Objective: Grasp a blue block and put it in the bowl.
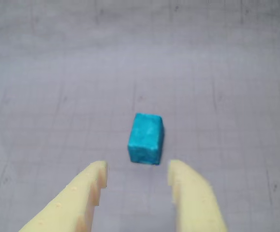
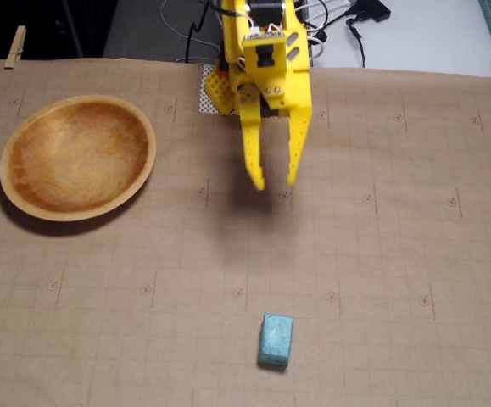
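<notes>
Gripper [image 2: 276,182] fingers are standing apart, released, and are gripping nothing; in the fixed view the yellow arm [image 2: 266,59] is reaching down from the top edge, with the fingertips hanging above the brown gridded paper [image 2: 398,254] covering the table. Blue block [image 2: 276,340] is lying on that paper near the bottom edge of the fixed view, well apart from the fingertips and slightly tilted against the grid lines. In the wrist view the blue block [image 1: 146,139] is sitting just beyond the gap between the two pale yellow fingers [image 1: 79,198], touching neither. Wooden bowl [image 2: 77,157] is resting upright at the upper left of the fixed view, empty, well apart from the block.
</notes>
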You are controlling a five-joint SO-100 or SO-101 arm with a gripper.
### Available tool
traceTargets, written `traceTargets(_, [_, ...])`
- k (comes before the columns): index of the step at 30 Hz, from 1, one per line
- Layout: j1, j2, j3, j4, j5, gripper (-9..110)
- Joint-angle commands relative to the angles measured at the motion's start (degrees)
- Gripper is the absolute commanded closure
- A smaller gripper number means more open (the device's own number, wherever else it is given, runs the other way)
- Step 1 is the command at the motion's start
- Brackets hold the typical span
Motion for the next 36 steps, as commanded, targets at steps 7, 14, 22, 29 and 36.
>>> traceTargets(7, [0.53,-7.91,-0.79,-9.49,0.53,64])
traceTargets(14, [0.53,-16.26,-0.7,-19.6,0.62,57])
traceTargets(22, [-1.23,-28.3,-1.49,-30.67,0.62,56])
traceTargets(29, [-1.67,-37.18,-1.58,-39.9,0.62,56])
traceTargets(36, [-3.16,-48.52,-5.63,-46.23,0.62,56])
